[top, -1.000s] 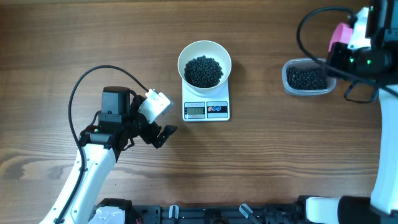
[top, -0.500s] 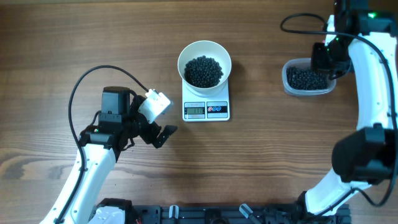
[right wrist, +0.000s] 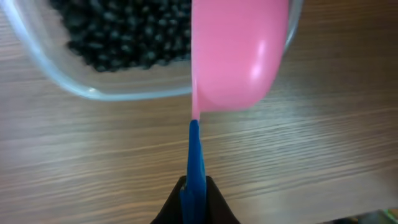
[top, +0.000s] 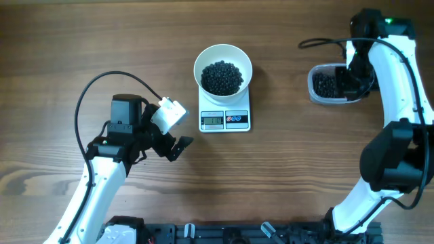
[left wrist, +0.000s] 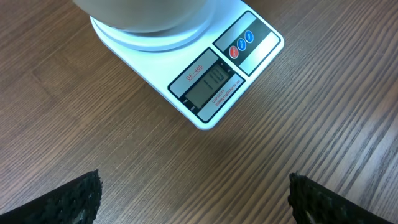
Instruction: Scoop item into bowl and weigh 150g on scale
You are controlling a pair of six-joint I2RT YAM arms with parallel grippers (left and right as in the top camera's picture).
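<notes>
The right jaws are clamped together on the thin blue handle of a pink scoop. Its cup hangs over the near rim of the clear container with the underside facing the wrist camera, so I cannot tell whether it is loaded.

The likeliest trouble starts at that grip. The handle is pinched only at its far end, so it could twist between the jaws as the cup digs in, tilting it and spilling pieces onto the surface. The cup's edge could also catch the container's wall and shove or tip it, since the tub looks light. An overfull scoop is another risk: the scale shows what looks like 110, so 1 heaped load could overshoot 150. The carry matters too, because round pieces roll off easily.

The item in the container lies just beyond the cup and to its left. The bowl, already holding a dark mound, sits on the scale well apart from the right jaws, toward the robot's left. The left jaws stand wide apart and empty, low over the surface, with the scale's display just ahead of them.
</notes>
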